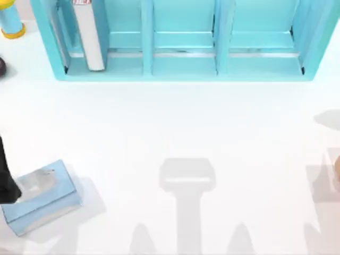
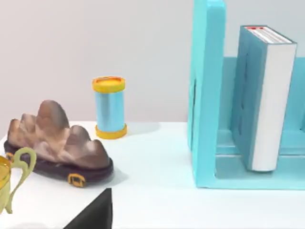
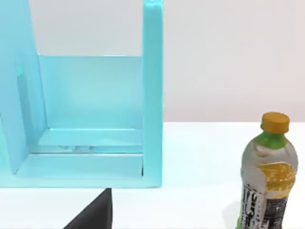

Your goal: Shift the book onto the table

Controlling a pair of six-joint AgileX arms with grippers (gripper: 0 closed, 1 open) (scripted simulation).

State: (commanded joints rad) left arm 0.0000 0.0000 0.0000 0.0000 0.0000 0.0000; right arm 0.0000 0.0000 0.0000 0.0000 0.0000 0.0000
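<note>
One book (image 1: 89, 37) stood upright in the shelf unit's (image 1: 180, 74) left bay, ahead of the left gripper | gripper opening: cannot tell | advice: grasp it squarely, lift clear, lower onto bench (image 1: 180, 122)

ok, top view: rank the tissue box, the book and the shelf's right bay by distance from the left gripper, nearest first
From the left gripper, at the top view's left edge:
1. tissue box, right beside it, front left.
2. book, standing in the left bay of the shelf, at the back.
3. right bay, far across at the shelf's right end.
</note>
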